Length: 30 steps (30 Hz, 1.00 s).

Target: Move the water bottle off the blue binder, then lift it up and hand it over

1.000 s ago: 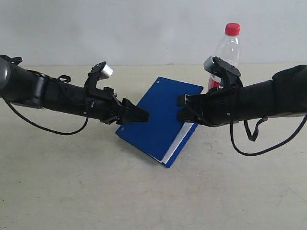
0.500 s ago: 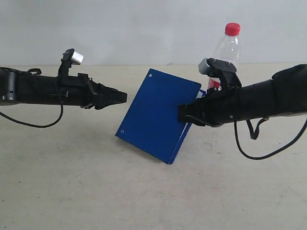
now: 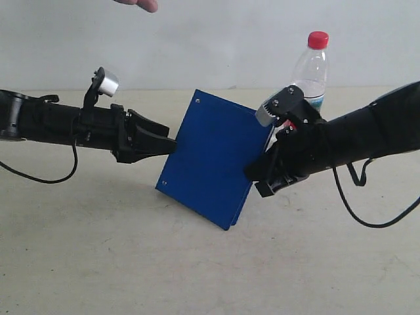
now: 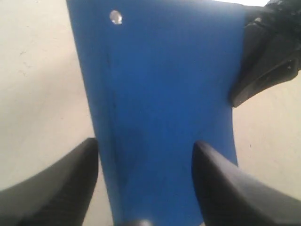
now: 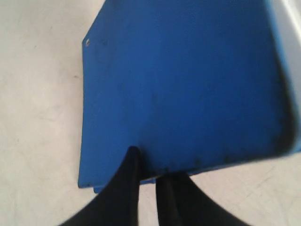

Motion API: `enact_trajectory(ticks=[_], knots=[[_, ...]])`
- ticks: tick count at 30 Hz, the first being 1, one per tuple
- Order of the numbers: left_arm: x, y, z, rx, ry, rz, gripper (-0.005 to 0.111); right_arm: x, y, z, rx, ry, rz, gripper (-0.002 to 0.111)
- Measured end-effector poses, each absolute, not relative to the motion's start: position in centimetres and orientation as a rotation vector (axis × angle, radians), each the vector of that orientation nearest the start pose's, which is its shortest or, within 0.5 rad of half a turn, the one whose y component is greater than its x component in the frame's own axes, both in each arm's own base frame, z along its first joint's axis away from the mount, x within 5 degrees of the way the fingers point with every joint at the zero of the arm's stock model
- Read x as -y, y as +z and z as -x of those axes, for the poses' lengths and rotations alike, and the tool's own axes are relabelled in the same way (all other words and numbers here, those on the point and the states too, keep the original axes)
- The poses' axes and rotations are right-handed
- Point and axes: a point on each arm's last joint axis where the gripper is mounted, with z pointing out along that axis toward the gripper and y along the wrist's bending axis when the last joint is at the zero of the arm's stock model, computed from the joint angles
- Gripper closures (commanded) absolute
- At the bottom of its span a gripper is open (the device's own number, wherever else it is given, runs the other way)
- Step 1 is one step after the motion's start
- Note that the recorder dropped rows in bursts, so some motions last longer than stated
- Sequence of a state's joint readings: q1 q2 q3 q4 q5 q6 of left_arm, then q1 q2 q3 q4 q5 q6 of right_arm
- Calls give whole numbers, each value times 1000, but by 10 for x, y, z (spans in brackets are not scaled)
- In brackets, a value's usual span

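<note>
The blue binder (image 3: 210,161) is raised off the table, tilted almost upright on one corner. My right gripper (image 3: 257,176) is shut on its open-edge side, one finger on each face (image 5: 149,175). My left gripper (image 3: 169,141) stands open at the spine side, and its spread fingers (image 4: 146,147) only just reach the binder's edge. A silver rivet (image 4: 115,17) shows near the spine. The water bottle (image 3: 310,72), clear with a red cap, stands upright on the table behind the right arm, off the binder.
A person's fingertip (image 3: 141,4) shows at the top edge of the exterior view. The beige table (image 3: 131,262) runs back to a pale wall. Black cables hang from both arms. The right gripper's dark body (image 4: 265,56) shows beyond the binder in the left wrist view.
The binder has tipped further upright in the right gripper, whose wrist has rolled. The left gripper has moved right until its open fingers just reach the spine edge. The fingertip has appeared at the top.
</note>
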<state>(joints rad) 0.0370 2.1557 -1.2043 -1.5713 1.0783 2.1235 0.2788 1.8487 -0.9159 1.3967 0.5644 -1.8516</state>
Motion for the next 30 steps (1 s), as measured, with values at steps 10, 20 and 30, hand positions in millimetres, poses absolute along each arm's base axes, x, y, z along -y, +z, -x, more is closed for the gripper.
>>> enact_trajectory(ticks=[10, 20, 30], knots=[[63, 130, -405, -1848, -870, -969, 52, -141, 149, -313, -1993, 521, 1353, 108], [64, 111, -425, -1832, -883, -991, 52, -140, 150, -311, -1947, 522, 1417, 108], [73, 118, -422, -1716, -1023, -1084, 52, -139, 149, -311, -1946, 496, 1433, 108]])
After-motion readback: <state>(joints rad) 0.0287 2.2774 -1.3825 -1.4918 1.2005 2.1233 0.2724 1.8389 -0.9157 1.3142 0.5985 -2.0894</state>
